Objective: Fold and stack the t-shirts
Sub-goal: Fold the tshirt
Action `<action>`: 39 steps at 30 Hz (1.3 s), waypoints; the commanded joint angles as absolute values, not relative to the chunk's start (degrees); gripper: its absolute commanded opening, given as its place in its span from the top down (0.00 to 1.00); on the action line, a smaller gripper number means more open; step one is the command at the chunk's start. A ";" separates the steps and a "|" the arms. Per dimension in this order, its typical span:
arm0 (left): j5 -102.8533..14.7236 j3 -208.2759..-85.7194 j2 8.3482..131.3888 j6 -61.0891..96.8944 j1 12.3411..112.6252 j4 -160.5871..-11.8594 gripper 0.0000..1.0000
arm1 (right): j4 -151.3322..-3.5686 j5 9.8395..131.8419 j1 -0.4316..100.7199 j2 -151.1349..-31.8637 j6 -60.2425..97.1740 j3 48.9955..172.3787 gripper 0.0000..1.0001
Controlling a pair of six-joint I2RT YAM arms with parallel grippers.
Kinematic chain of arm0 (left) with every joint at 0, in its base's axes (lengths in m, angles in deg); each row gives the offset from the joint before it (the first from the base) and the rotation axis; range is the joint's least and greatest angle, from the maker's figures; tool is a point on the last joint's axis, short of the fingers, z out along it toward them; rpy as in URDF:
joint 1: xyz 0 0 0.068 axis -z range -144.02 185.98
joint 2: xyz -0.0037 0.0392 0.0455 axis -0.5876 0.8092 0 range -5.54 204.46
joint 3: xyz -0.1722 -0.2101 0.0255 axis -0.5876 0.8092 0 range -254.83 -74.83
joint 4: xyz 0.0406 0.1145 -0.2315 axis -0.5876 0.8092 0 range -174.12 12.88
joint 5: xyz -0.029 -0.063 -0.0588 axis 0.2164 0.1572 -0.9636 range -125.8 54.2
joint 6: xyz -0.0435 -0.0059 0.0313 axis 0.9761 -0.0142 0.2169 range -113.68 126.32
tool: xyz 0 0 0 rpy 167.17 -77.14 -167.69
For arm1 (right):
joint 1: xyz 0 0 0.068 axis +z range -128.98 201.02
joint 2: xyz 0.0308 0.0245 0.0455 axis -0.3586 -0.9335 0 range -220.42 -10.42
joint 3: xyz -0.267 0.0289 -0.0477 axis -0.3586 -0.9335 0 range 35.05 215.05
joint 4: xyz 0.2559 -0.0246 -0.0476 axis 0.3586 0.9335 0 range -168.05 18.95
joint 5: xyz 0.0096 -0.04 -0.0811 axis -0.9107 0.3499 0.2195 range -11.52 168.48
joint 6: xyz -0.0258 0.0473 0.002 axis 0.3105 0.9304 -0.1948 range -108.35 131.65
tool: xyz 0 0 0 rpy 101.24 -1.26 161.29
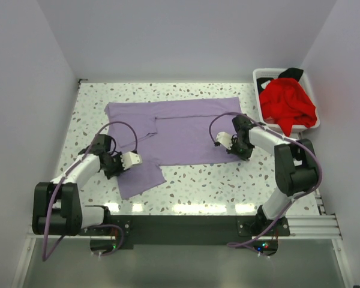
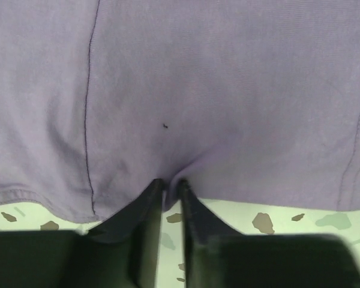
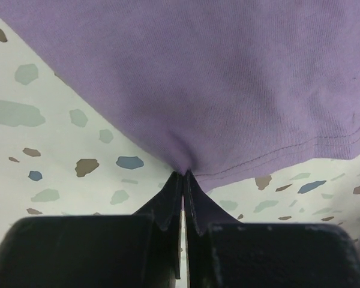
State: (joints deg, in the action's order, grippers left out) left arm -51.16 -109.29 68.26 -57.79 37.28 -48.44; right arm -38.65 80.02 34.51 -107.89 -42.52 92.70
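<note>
The lavender-purple t-shirt [image 1: 180, 129] lies spread flat across the middle of the speckled table, one part trailing toward the front left. My left gripper [image 1: 115, 168] is at that part's left edge; in the left wrist view it [image 2: 171, 185] is closing on a small pucker of the lavender cloth [image 2: 216, 90] at the hem. At the shirt's front right corner my right gripper [image 1: 235, 151] is shut on a pinch of the cloth [image 3: 228, 78], as the right wrist view shows [image 3: 184, 174]. A red t-shirt [image 1: 287, 105] and a black one [image 1: 291, 74] sit bunched in the basket.
The white plastic basket [image 1: 261, 75] stands at the back right corner against the wall. White walls close in the table [image 1: 216, 180] on the left, back and right. Purple cables loop above both arms.
</note>
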 commanded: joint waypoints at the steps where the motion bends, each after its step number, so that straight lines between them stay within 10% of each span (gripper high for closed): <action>1: -47.93 -105.33 70.67 -60.47 37.48 -49.94 0.82 | -35.69 78.57 34.55 -108.24 -42.92 95.34 1.00; 4: -48.28 -106.38 68.39 -61.35 36.78 -45.46 0.99 | -32.79 78.57 34.47 -108.68 -42.85 96.49 1.00; 19: -55.31 -124.65 59.93 -66.45 27.29 -19.96 1.00 | -21.19 74.79 32.80 -92.42 -45.39 92.88 1.00; 39: -57.69 -153.31 84.71 -55.47 29.12 -26.99 1.00 | -15.56 74.35 31.30 -115.61 -48.11 119.42 1.00</action>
